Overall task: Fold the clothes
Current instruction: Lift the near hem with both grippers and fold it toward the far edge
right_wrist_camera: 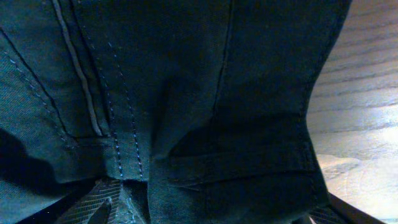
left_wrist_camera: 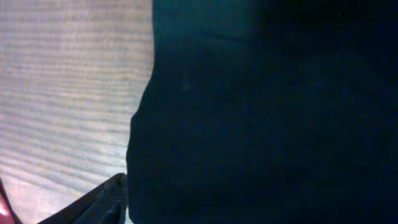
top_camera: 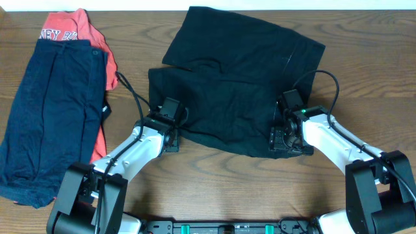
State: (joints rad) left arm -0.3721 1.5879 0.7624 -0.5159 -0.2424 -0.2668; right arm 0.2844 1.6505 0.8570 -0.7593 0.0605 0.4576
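The table [top_camera: 214,185] carries the black garment [top_camera: 227,97] in its middle, partly doubled. The navy-blue shorts [top_camera: 52,110] and the coral-red tee [top_camera: 71,29] lie well to its left. I judge that folding this piece is the step in hand. The left gripper [top_camera: 174,120] is at its near left edge, and its jaws stand partly open. The right gripper [top_camera: 283,133], at its near right edge, stands wide with cloth between the jaws, not clearly pinched. Next, both must pinch and lift together.

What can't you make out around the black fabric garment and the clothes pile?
Overhead: print on the coral-red lettered tee, under the navy-blue fabric shorts.
Left wrist: whether the left gripper touches cloth; the black fabric garment fills most of the frame.
Right wrist: whether the right gripper touches cloth; bottom edge cuts it off.
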